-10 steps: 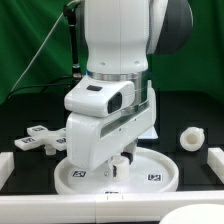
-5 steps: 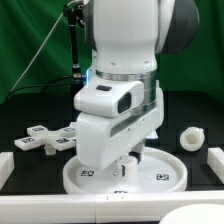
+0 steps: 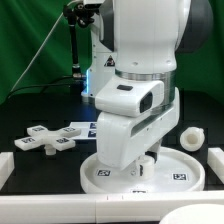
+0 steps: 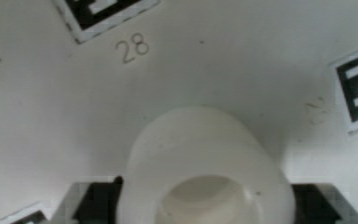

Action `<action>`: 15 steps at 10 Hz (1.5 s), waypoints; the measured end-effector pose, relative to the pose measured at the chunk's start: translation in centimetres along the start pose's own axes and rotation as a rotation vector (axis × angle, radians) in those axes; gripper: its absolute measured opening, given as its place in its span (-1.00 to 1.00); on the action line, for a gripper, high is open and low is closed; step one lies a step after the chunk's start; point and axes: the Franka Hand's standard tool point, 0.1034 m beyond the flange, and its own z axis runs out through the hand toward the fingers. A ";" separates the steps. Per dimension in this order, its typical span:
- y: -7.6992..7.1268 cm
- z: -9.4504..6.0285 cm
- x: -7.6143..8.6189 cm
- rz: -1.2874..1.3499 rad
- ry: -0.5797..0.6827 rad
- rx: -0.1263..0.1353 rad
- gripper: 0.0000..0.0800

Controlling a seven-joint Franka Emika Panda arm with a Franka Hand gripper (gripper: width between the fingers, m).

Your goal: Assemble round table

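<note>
Down low with the gripper (image 3: 143, 168), lower middle of the exterior frame, beneath the bulky white arm (image 3: 140, 60). Closed on the round disc (image 3: 186, 176) by way of the raised white stub (image 4: 202, 150) at its middle: in the wrist view, dark fingertip pads (image 4: 101, 203) set flush against either side of that stub. Around the stub, plain disc face with two square tags (image 4: 357, 90) and a printed 28 (image 4: 135, 47). Disc flat on the black table (image 3: 30, 115), filling the lower centre and lower right of the exterior frame, rim up, more tags along its near edge. Off at middle left, the cross-shaped piece (image 3: 52, 139), lying flat, tagged, apart from the disc's rim. At middle right, the short cylindrical leg (image 3: 190, 137), seemingly on its side with a round end toward the camera, just beyond the disc's far rim; touching or not, cannot tell. Behind everything, across the upper left of the frame, green backdrop (image 3: 25, 50)
</note>
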 end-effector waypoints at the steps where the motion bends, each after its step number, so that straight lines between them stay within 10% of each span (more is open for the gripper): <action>1: -0.3 0.0 0.4 0.005 0.002 0.000 0.02; 7: -1.2 0.0 1.8 -0.004 0.003 -0.007 0.02; 12: -1.2 0.0 1.7 -0.003 0.002 -0.007 0.59; 15: -2.3 -3.0 0.4 0.048 0.021 -0.043 0.62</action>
